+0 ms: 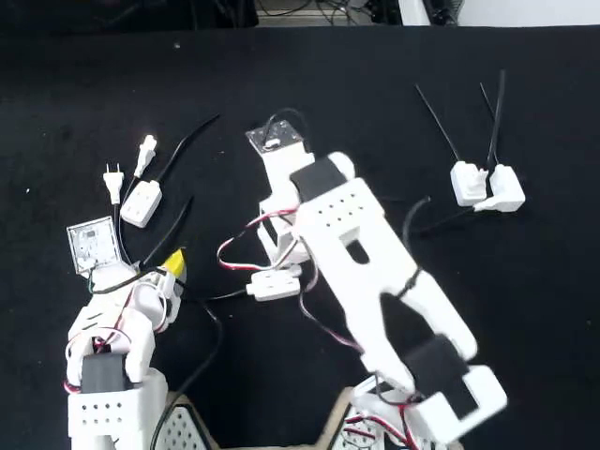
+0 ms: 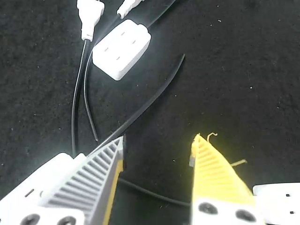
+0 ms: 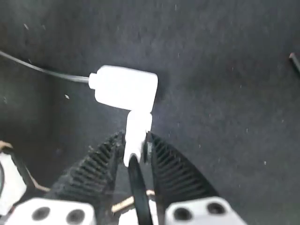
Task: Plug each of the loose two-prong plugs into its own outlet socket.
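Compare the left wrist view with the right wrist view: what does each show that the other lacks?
Left wrist view: the left gripper open, with a white outlet block and two loose plugs lying beyond it. Right wrist view: the right gripper shut on a white plug whose front meets a second outlet block. Both: the black table cover and black cords.

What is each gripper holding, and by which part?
Right gripper: a white plug, by its cord end. Left gripper: nothing; it is open.

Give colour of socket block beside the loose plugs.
White; socket block shows best in left wrist view.
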`<state>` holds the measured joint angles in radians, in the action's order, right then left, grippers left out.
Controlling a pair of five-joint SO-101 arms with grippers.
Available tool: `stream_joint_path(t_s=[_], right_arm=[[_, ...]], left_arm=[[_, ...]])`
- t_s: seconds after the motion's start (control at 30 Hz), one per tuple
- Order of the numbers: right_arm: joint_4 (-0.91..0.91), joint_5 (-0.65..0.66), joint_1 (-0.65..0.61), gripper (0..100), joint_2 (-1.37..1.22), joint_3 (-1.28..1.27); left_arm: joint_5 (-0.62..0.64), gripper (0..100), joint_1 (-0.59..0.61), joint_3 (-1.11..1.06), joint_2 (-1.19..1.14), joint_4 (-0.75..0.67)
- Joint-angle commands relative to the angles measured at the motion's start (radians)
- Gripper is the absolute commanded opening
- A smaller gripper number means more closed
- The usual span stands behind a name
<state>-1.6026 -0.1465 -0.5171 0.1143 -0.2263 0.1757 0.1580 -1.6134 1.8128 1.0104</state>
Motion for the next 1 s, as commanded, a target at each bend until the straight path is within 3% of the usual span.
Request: stream_joint_path(t_s=[0.0, 0.3, 0.67, 0.97], right_arm=[[0.0, -0.009, 0.012, 1.1, -0.027, 0.067], [0.235, -0.058, -0.041, 1.1, -0.045, -0.11], [0.163, -0.137, -0.041, 1.1, -0.045, -0.137], [0.287, -0.133, -0.043, 1.1, -0.039, -0.219]], left_arm=[[0.0, 24, 0.008, 0.012, 0.008, -0.002], [0.0, 24, 0.008, 0.012, 0.008, 0.002], [0.0, 24, 0.008, 0.012, 0.008, 0.002], [0.0, 24, 0.008, 0.012, 0.008, 0.002]])
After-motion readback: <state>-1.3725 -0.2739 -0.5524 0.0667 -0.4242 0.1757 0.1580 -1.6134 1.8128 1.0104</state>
